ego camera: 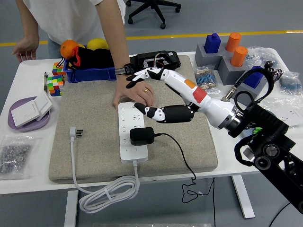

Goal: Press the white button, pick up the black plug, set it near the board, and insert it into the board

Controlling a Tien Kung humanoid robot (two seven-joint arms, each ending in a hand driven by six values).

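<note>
A white power strip (131, 124) lies lengthwise on the grey felt mat (90, 111). The black plug (141, 135) sits on the strip's middle. Its black cable (182, 161) trails right and hangs over the table's front edge. My right hand (144, 93) hovers above the strip's far end with fingers spread, holding nothing. Its thumb (154, 112) is just above the strip. A person's hand (135, 97) presses on the strip's far end, partly under my hand. The strip's white cord (106, 196) coils below the table edge and ends in a white plug (75, 132).
A blue bin (90, 73) with fruit, stacked colour cubes (55, 82), and a black box (156, 64) stand at the back. A purple plate (16, 125) with switch panels is at the left. Grey blocks with pegs (232, 66) and a blue dish (246, 127) are at the right.
</note>
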